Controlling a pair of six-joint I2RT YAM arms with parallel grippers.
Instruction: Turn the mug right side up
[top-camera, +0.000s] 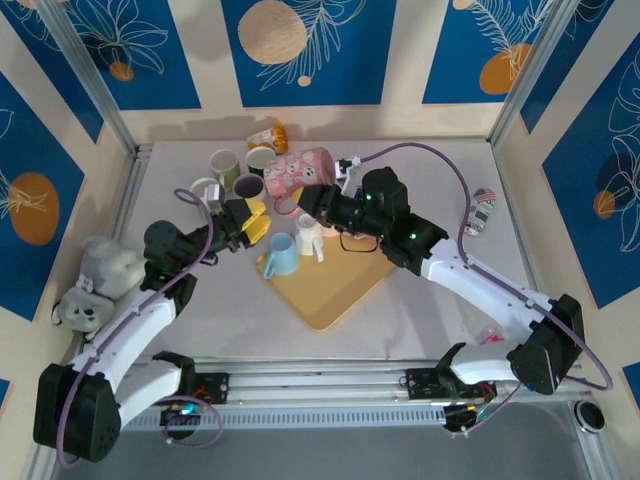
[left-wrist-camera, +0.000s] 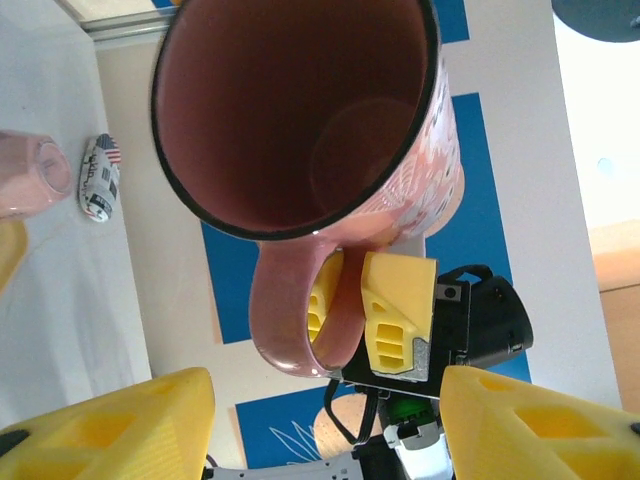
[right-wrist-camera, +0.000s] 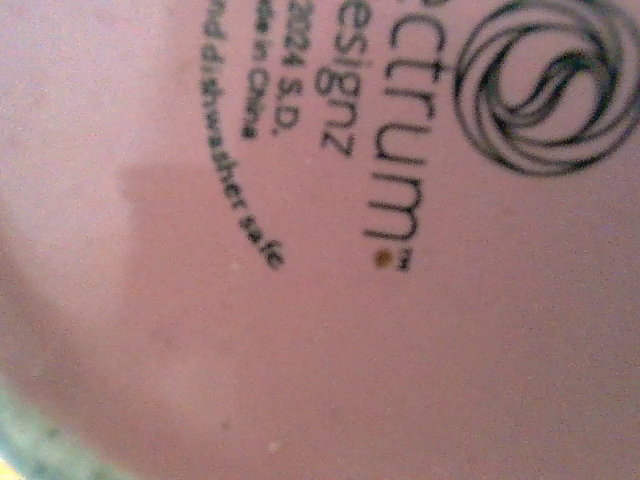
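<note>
1. Because the right gripper (top-camera: 300, 200) is clamped on its handle (left-wrist-camera: 275, 320), the pink mug (top-camera: 300, 172) hangs tipped sideways over the back of the table (top-camera: 430, 180), probably ready to swing upright.
2. The left gripper (top-camera: 250, 222) sits nearby, spread wide and empty.
3. The mug is glossy pink, dark-rimmed and patterned outside, with maker's print on its base (right-wrist-camera: 250, 330).

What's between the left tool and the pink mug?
Nothing: the left wrist view shows open space from the left tool to the pink mug, held by the right tool.
</note>
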